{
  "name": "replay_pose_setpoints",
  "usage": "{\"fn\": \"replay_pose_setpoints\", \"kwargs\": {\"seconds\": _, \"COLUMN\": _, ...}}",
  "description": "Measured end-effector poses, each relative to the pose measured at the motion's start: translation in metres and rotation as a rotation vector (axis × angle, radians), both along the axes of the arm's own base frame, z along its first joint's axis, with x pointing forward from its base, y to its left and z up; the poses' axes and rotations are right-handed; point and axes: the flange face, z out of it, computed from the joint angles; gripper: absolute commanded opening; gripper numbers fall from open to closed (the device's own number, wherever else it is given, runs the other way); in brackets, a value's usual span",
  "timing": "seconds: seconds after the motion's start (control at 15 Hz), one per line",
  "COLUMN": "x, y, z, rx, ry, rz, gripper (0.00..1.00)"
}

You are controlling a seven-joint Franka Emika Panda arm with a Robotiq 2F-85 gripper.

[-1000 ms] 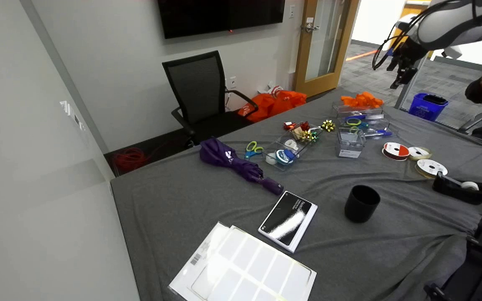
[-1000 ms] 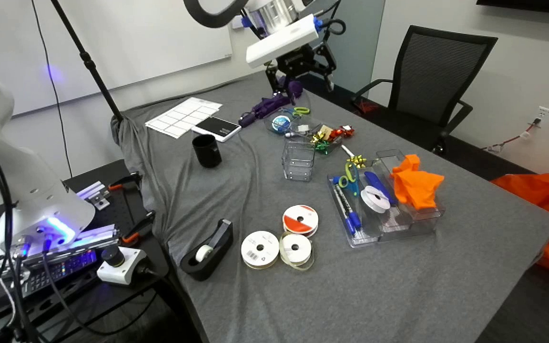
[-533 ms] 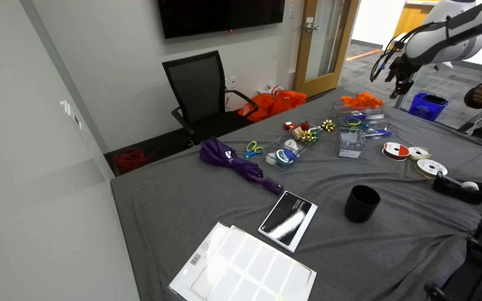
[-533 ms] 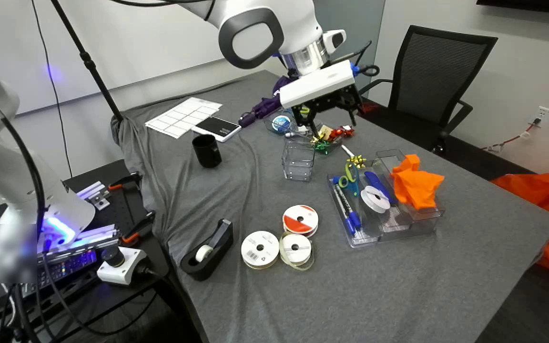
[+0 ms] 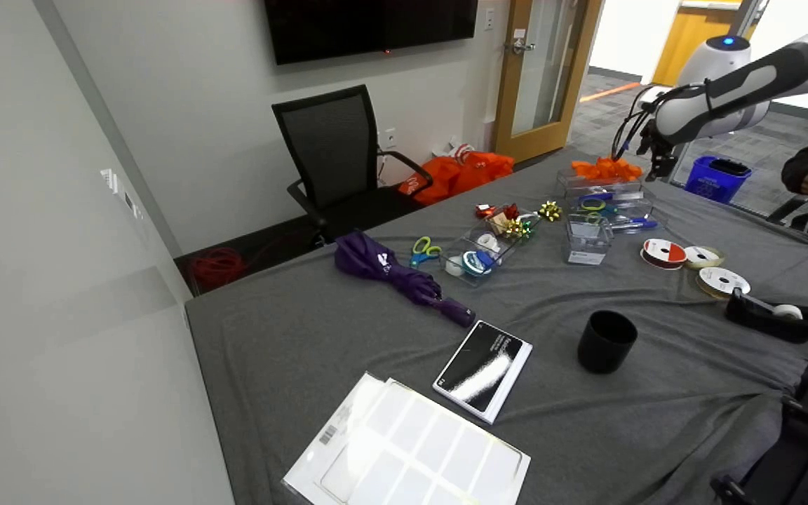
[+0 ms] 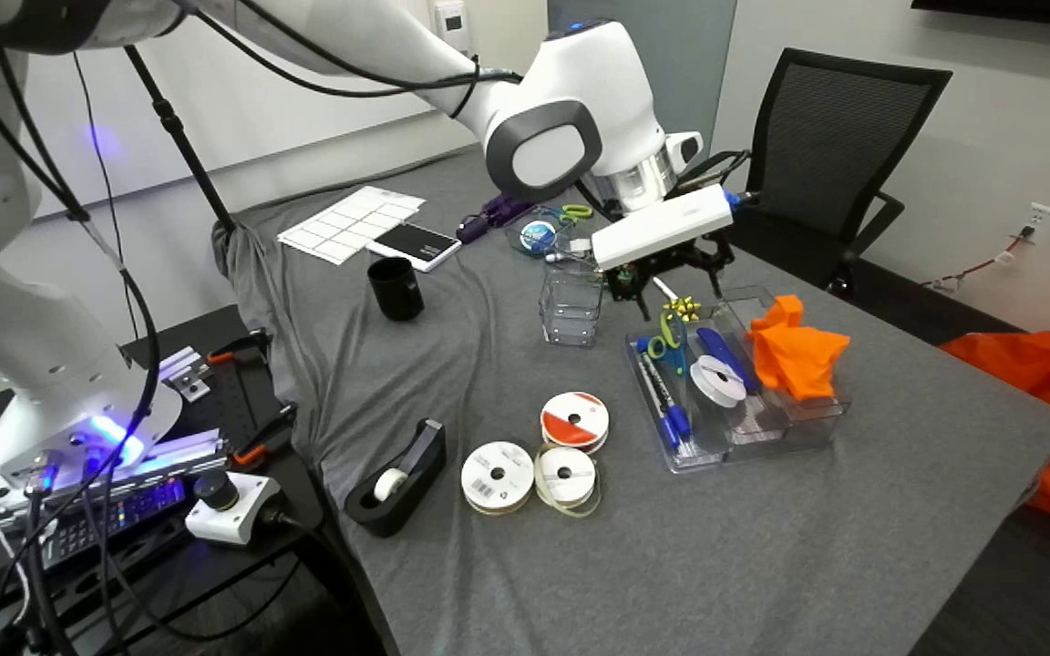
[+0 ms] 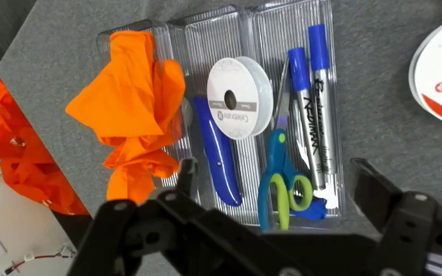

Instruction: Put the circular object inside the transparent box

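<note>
Since we may want the white spool (image 7: 243, 97) from the tray (image 7: 248, 165), our gripper (image 7: 276, 173) points down, fingers (image 7: 374, 189) wide apart, empty.

Both exterior views overlook the table (image 6: 762, 538), the wrist view close above the trays (image 7: 282, 36)

Pale walls (image 5: 186, 126), a black mesh chair (image 5: 334, 147), wood-framed glass door (image 5: 548, 77), grey patterned carpet (image 5: 600, 126) beyond.
</note>
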Motion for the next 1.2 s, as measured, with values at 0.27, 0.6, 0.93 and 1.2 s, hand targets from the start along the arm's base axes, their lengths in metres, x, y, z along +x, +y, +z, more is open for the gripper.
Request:
{"fn": "replay_pose_setpoints", "kwargs": {"seconds": 0.27, "x": 0.005, "y": -0.024, "z": -0.031, "rx": -0.054, "ry": 0.025, "rz": 0.020, "gripper": 1.00}}
{"fn": "replay_pose_setpoints", "kwargs": {"seconds": 0.6, "x": 0.005, "y": -0.046, "z": -0.064, "rx": -0.082, "ry": 0.052, "rz": 0.065, "gripper": 1.00}}
{"fn": "replay_pose_setpoints", "kwargs": {"seconds": 0.93, "x": 0.009, "y": -0.052, "z": -0.089, "rx": -0.073, "ry": 0.072, "rz": 0.149, "gripper": 1.00}}
{"fn": "replay_pose_setpoints", "kwargs": {"seconds": 1.2, "x": 0.014, "y": -0.050, "z": -0.098, "rx": -0.060, "ry": 0.068, "rz": 0.224, "gripper": 1.00}}
